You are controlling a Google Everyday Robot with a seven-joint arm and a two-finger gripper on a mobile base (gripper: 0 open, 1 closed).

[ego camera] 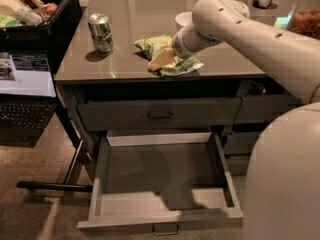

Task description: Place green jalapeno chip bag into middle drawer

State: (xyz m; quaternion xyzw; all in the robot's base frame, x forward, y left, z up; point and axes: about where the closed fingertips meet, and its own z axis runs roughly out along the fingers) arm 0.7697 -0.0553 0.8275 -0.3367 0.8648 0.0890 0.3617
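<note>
Countertop (125, 14) glossy, reflective. Green jalapeno chip bag (149, 44) crinkly foil. Soda can (100, 32) shiny metal. Middle drawer (150, 171) matt grey inside (gripper (162, 60), smooth pale plastic, on the bag).

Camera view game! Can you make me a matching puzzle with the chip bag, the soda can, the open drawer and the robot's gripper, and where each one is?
1. green jalapeno chip bag
2. soda can
3. middle drawer
4. gripper

A. pulled out, below the countertop
B. upright on the countertop, apart from the bag
C. lying crumpled on the countertop
D. down at the chip bag, at the arm's tip

Pairs: 1-C, 2-B, 3-A, 4-D
</note>
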